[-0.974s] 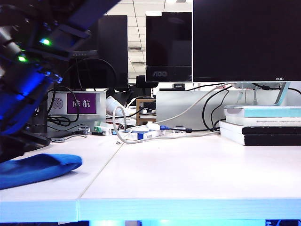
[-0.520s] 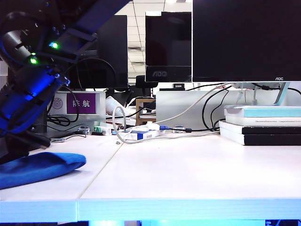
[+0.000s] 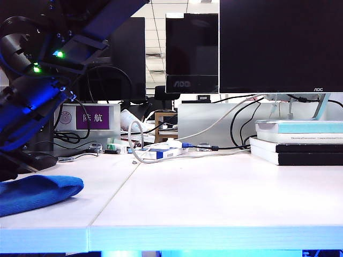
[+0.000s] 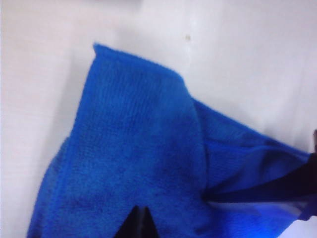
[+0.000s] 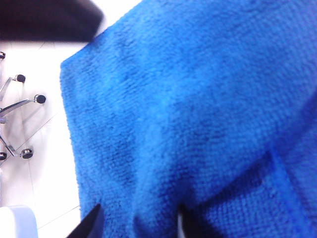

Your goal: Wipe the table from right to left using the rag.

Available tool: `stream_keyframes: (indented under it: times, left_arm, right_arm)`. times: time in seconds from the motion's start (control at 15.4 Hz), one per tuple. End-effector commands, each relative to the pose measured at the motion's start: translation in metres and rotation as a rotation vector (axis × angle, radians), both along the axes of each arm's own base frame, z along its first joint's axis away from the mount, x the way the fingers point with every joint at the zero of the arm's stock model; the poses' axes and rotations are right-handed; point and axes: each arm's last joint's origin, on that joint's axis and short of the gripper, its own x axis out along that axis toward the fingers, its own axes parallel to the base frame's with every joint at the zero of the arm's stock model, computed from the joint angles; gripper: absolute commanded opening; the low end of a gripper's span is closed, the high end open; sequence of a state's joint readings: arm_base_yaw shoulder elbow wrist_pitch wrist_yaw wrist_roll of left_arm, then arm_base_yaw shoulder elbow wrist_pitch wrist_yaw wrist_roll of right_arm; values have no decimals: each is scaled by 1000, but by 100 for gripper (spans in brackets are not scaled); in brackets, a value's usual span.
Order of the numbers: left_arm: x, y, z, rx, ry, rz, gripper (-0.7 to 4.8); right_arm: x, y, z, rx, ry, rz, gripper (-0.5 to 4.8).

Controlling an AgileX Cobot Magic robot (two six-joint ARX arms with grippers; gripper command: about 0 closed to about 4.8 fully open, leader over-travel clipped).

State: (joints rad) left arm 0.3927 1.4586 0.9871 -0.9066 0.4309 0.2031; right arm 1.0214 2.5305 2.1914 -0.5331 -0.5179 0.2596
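The bright blue rag (image 3: 37, 194) lies bunched on the pale table (image 3: 214, 193) at its far left. A dark arm with green lights (image 3: 37, 91) hangs over the rag there; its gripper is hidden. In the left wrist view my left gripper (image 4: 140, 218) is shut, its tips together right over the rag (image 4: 133, 148), with no cloth visibly pinched between them. In the right wrist view my right gripper (image 5: 138, 223) is part open, its two fingers a little apart, and the rag (image 5: 198, 109) bulges between and beyond them.
Monitors (image 3: 278, 45) stand along the back. A stack of books (image 3: 300, 143) sits back right, with cables and a white power strip (image 3: 161, 152) in the back middle. Past the rag, the right wrist view shows floor and chair castors (image 5: 20, 99).
The rag's right end first crept slightly right, then slid left along the table. The arm above it shifted a little and sank slightly.
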Motion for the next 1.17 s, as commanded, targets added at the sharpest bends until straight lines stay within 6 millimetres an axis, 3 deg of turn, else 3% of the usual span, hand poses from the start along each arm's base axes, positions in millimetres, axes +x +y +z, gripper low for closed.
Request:
stream_keyframes:
  times: [0.06, 0.52, 1.17]
  left_arm:
    - [6, 1, -12, -41, 30, -12, -5]
    - [16, 6, -39, -72, 100, -11, -5]
    - [15, 6, -54, -38, 97, -1, -5]
  right_arm:
    - [-1, 3, 5, 45, -14, 20, 190]
    - [0, 3, 6, 52, -11, 24, 190]
    - [2, 2, 8, 65, -4, 30, 189]
